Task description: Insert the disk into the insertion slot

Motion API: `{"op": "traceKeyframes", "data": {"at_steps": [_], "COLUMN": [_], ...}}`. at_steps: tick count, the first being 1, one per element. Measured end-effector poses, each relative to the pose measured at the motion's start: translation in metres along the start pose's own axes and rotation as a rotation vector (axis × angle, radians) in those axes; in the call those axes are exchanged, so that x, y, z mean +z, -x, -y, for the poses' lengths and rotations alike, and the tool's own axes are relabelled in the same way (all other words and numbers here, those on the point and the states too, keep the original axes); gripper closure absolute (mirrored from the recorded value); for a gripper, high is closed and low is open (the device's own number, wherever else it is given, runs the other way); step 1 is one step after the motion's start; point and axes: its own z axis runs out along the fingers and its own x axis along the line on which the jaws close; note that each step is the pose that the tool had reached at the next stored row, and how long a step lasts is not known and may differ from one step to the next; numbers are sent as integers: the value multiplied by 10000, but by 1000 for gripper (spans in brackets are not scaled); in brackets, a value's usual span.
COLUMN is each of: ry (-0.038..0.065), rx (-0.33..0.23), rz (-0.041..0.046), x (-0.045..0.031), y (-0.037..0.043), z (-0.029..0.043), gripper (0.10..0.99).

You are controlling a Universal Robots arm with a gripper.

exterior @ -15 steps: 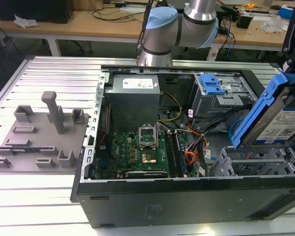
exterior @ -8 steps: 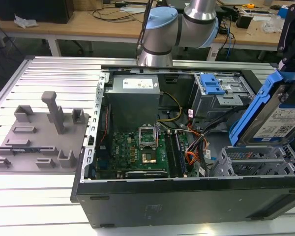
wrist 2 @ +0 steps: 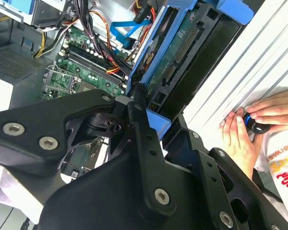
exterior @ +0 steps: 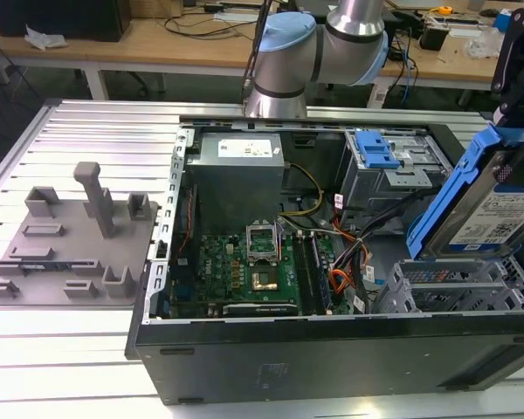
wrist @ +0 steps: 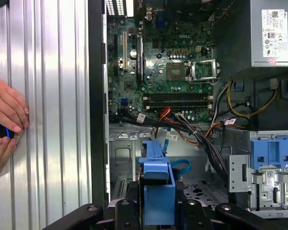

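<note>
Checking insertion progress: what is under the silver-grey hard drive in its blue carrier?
Below the silver-grey, blue-framed disk, which the black gripper holds tilted, is the insertion slot of the light grey perforated metal cage. The cage's far side is hidden behind the disk.

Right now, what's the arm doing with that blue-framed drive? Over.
Gripper shut on the disk. Disk tilted above the insertion slot, not in yet. Cables beside it; hand on table outside case.

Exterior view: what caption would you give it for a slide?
The gripper holds the disk tilted above the insertion slot of an open computer case.
</note>
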Motion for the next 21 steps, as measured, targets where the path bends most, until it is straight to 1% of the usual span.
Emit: {"op": "traceKeyframes", "data": {"at_steps": [11, 17, 21], "ry": [18, 18, 26], "rx": [2, 1, 1], "rz": [0, -2, -2], "x": [40, 76, 98], "y": [-13, -17, -35], "z": [12, 13, 14], "gripper": [722, 722, 722]}}
